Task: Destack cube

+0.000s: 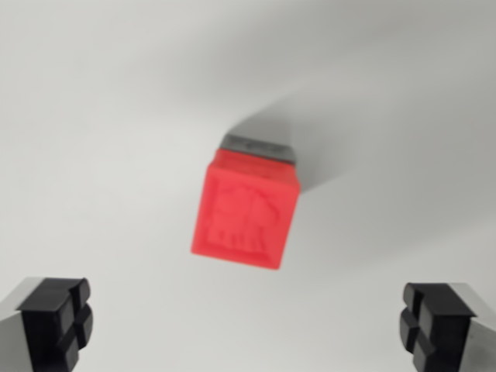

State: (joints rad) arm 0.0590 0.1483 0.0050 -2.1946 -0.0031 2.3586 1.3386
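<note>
I see the red cube (246,213) sitting on top of a grey cube (259,146), of which only a thin strip shows behind its far edge. The stack lies ahead of my pincer (248,325), roughly centred between the two black fingertips (58,318), which stand wide apart and hold nothing. The red cube is turned slightly, its faces not square to the fingers, so I judge a small wrist twist is needed before closing on it. No long axis to speak of. The bench (93,116) is plain white, bare all around the stack, its edges out of view
</note>
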